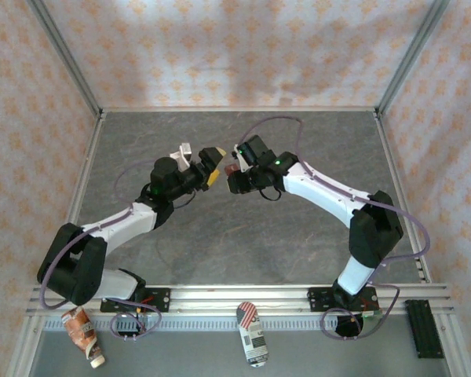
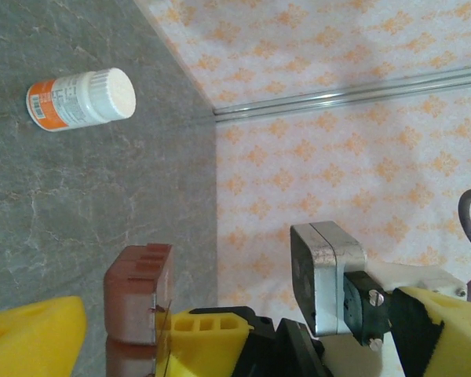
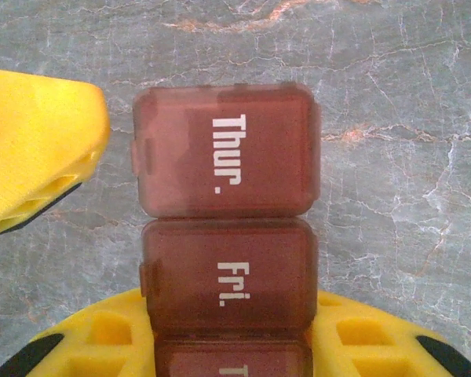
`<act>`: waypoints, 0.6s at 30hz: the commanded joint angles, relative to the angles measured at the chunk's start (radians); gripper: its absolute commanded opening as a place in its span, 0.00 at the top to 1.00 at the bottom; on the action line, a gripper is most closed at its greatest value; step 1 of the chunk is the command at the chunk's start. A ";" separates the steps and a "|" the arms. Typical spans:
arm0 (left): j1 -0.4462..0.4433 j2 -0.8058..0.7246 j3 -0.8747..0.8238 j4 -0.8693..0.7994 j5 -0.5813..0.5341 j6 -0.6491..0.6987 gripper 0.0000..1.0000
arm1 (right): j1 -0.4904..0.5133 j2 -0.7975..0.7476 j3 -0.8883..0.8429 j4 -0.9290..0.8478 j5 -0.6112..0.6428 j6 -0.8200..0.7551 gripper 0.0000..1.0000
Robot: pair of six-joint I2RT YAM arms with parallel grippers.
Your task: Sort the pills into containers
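Note:
The containers [image 3: 228, 149] are a dark red-brown strip with lids marked "Thur." and "Fri.". My right gripper [image 3: 228, 339] is shut on the strip's near end, a yellow finger [image 3: 94, 345] on each side, holding it above the grey table. In the top view the right gripper [image 1: 237, 163] and the containers [image 1: 231, 168] hang over the table's middle. My left gripper [image 1: 196, 159] stands wide open right beside them. From the left wrist the containers [image 2: 139, 292] are between the left gripper's [image 2: 235, 314] spread fingers, untouched. All lids look closed. The pills are hidden.
A white round bottle [image 2: 82, 98] with an orange label stands upright on the table near the back wall. On the near ledge lie a brown tube [image 1: 84, 334], a flag-printed bottle [image 1: 252, 334] and a black block [image 1: 422, 327]. Patterned walls enclose the table.

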 commanded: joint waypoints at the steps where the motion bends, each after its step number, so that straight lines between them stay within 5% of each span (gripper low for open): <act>1: -0.016 0.003 0.002 0.078 -0.021 -0.021 0.00 | -0.004 0.007 -0.013 0.022 0.017 0.019 0.76; 18: -0.056 0.001 -0.006 0.099 -0.055 -0.035 0.01 | -0.005 0.015 -0.012 0.031 0.017 0.025 0.76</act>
